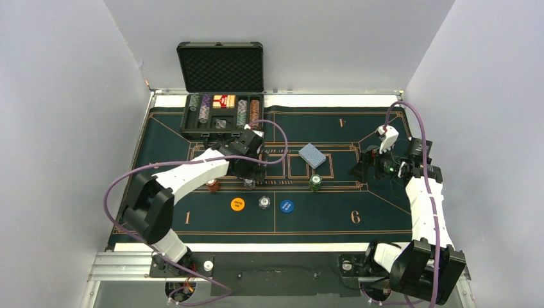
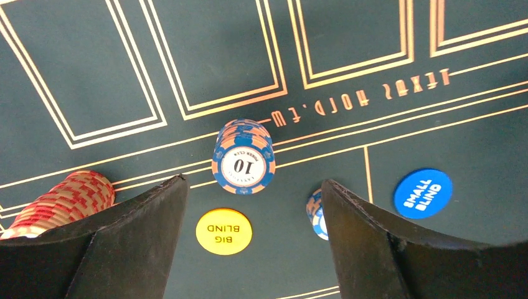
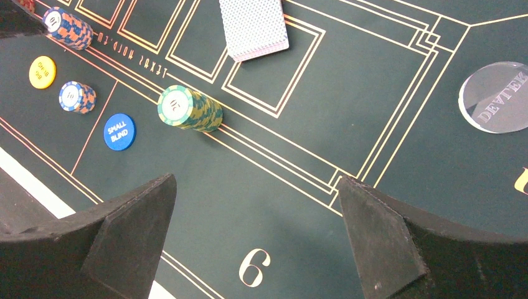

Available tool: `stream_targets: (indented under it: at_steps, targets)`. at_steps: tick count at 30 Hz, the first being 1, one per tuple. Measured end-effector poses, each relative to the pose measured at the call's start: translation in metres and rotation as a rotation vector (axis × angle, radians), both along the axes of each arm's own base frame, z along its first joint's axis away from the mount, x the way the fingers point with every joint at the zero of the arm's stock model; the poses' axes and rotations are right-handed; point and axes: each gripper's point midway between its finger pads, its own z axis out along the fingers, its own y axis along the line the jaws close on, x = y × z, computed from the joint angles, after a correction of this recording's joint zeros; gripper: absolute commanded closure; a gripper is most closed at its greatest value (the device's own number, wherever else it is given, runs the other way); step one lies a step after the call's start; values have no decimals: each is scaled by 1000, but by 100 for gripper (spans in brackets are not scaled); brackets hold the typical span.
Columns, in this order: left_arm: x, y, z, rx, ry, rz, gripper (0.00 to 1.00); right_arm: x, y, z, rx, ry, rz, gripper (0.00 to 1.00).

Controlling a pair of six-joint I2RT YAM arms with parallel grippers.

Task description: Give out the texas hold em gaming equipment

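Top external view: chip stacks [image 1: 314,183], blind buttons [image 1: 237,204] and deck [image 1: 312,155] laid out (left gripper [image 2: 253,182], right gripper [image 3: 256,179] gaping, empty); case [image 1: 221,67] chips remain.

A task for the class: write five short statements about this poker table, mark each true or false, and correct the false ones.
The left gripper is shut on the blue-and-orange chip stack. False: it is open, and the stack stands untouched on the mat.
The blue disc reads Small Blind. True.
The deck of cards lies face up. False: its patterned back shows.
The right gripper is open and empty. True.
The yellow disc reads Dealer. False: it reads Big Blind.
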Motion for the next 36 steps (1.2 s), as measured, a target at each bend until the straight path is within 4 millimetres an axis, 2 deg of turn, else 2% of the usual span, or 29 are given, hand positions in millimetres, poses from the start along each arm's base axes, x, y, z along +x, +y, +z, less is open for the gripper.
stream_targets:
  at_steps: [4, 8, 14, 19, 22, 27, 29, 31, 36]
  targets:
    - [-1, 3, -25, 55, 67, -27, 23, 0, 0, 0, 0, 1, 0, 0]
    - [2, 3, -37, 80, 97, -41, 25, 0, 0, 0, 0, 1, 0, 0]
    - [7, 2, -48, 101, 123, -53, 38, 0, 0, 0, 0, 1, 0, 0]
    - [6, 3, -60, 125, 153, -62, 44, 0, 0, -1, 1, 5, 0, 0]
    - [3, 5, -66, 140, 173, -62, 52, 0, 0, -1, 1, 6, 0, 0]
    - [2, 6, -68, 150, 187, -64, 88, 0, 0, -1, 1, 6, 0, 0]
    - [2, 7, -67, 152, 188, -61, 96, 0, 0, -1, 1, 6, 0, 0]
    - [2, 7, -67, 157, 189, -60, 100, 0, 0, -1, 1, 6, 0, 0]
    - [3, 8, -62, 164, 190, -58, 100, 0, 0, -1, 1, 6, 0, 0]
